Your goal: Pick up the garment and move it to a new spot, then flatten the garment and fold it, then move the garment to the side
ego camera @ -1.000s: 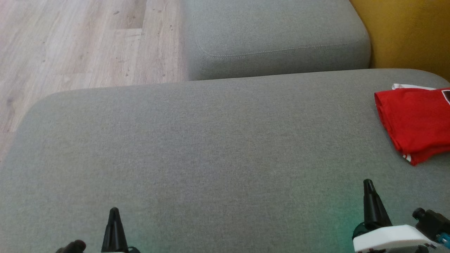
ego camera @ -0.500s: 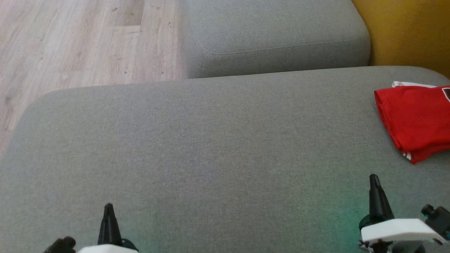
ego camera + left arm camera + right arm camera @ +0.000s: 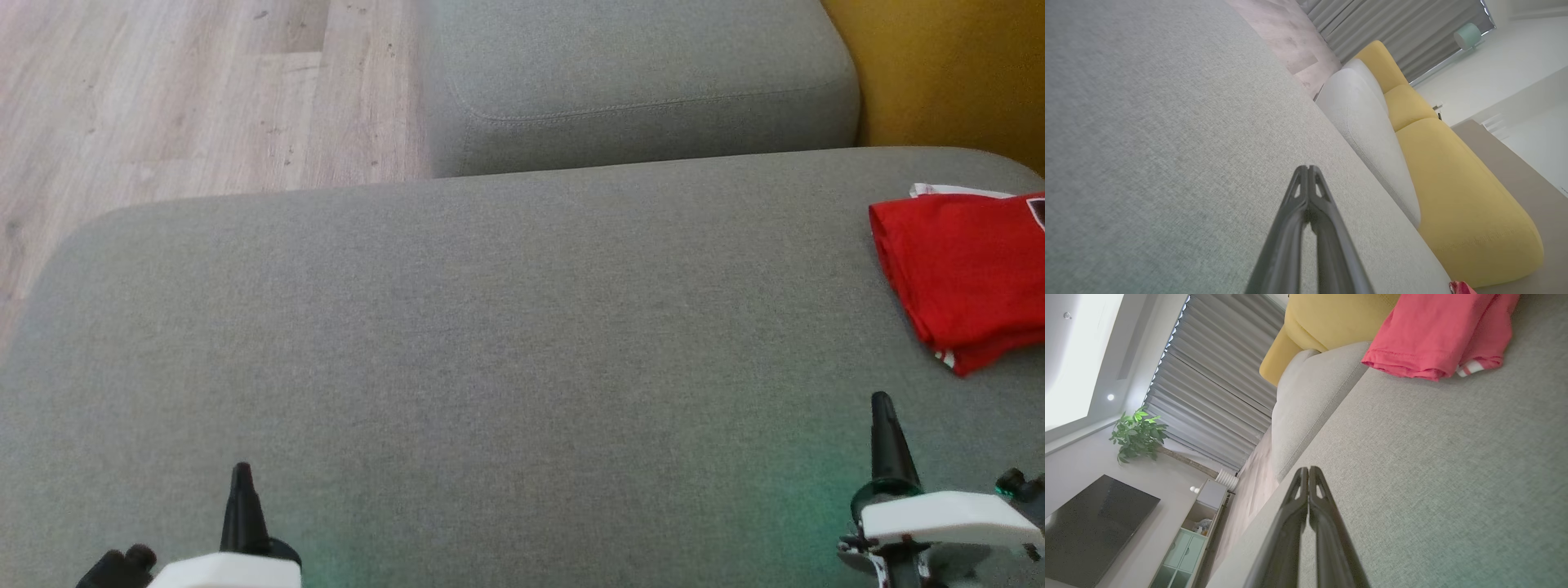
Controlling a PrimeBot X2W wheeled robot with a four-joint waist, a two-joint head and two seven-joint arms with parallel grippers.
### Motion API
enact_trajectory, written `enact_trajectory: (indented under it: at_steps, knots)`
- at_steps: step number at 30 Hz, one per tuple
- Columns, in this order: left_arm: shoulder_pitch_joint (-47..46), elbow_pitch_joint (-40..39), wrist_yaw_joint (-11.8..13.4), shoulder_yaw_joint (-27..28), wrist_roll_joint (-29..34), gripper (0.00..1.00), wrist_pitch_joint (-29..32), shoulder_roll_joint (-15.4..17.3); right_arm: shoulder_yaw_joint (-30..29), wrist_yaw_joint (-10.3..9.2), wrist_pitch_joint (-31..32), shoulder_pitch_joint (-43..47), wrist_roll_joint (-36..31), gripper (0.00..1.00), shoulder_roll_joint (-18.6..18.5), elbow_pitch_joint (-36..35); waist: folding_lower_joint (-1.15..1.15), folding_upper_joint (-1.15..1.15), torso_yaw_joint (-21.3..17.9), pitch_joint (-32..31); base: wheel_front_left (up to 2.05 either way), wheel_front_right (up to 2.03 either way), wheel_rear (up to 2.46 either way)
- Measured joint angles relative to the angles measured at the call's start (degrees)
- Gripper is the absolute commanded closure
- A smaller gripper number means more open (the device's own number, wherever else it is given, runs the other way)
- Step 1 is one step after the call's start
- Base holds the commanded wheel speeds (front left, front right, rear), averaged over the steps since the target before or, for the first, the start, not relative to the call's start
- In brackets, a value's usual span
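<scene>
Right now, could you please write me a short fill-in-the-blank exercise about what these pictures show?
1. The folded garment is ____ in colour.
2. The left hand and the right hand are both shut and hold ____.
3. The garment lies nearer the ____ hand.
4. The garment rests on the grey seat, and the cushion at the far right corner is ____.

Missing words: red; nothing; right; yellow.

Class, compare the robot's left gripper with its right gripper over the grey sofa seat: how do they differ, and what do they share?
The right gripper is close to the folded red garment; the left gripper is far from it, across the grey seat. In the head view the right gripper's tip shows higher than the left gripper's. Both are shut and empty.
</scene>
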Motion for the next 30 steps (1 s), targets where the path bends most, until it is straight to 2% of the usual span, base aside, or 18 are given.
enact_trajectory:
  at_steps: [30]
  knots:
    - [-4.5,1.2,-3.1,3.5,-19.3,1.0,4.8,0.0,-2.6,0.0,4.7,-3.3,20.1,1.0,-0.1,0.7,0.0,0.0,-0.4,1.2,0.0,0.0,0.0]
